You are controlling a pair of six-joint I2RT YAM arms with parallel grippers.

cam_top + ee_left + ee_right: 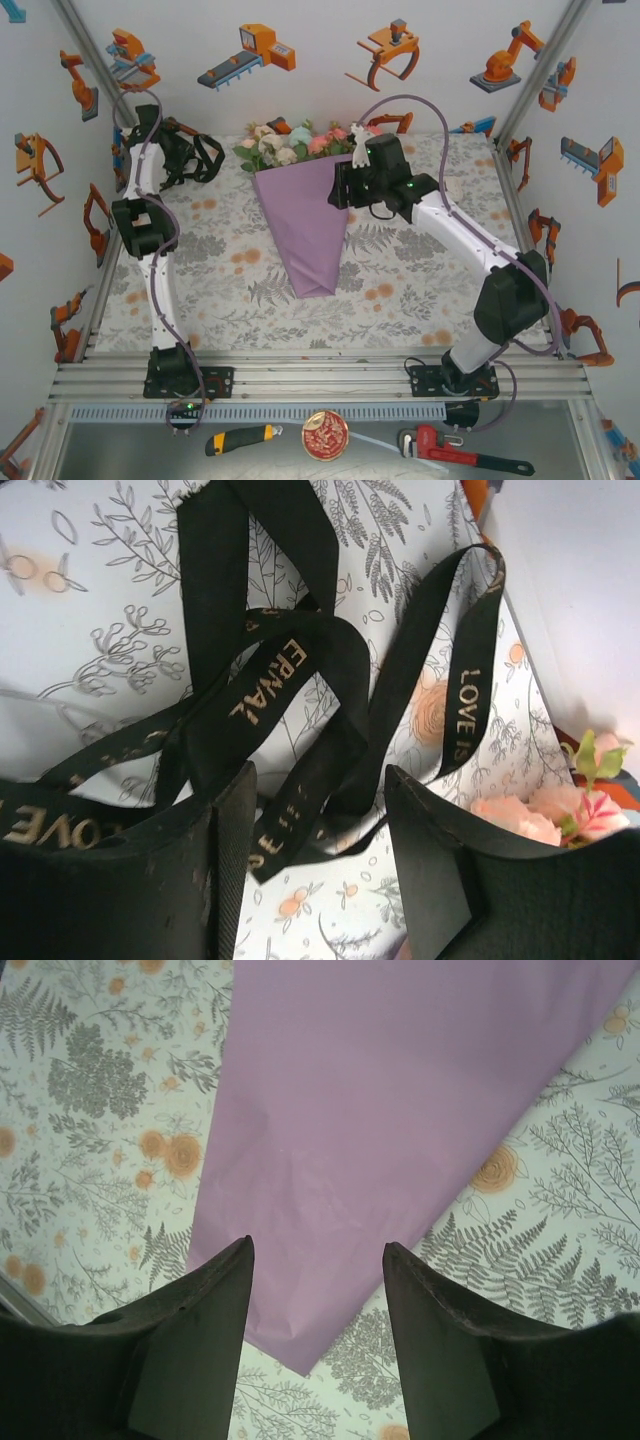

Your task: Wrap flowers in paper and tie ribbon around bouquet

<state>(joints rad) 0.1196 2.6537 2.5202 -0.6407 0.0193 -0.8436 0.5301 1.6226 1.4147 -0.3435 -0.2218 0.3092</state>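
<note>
The bouquet (pixel 305 220) lies mid-counter (pixel 420 280), its paper (pixel 400 1110) tip nearest. The right end effector (pixel 318 1250) hovers over it, jaws apart, empty. Beyond, the flowers (pixel 290 145) spill out. Far left, the left end effector (pixel 320 775) stands open over the ribbon (pixel 290 670), which looks light, floppy and slippery. Best to pinch one strand near its end.

Gold lettering on the black ribbon (pixel 270 685)
The ribbon lies in loops at the far left corner of the table (pixel 420 275). One strand reads "LOVE IS". A folded strand beside it shows "ERNAL" — the start of that word is tucked under. Another strand carries "LOVE". A few more gold letters sit on a twisted stretch — too skewed to make out.
</note>
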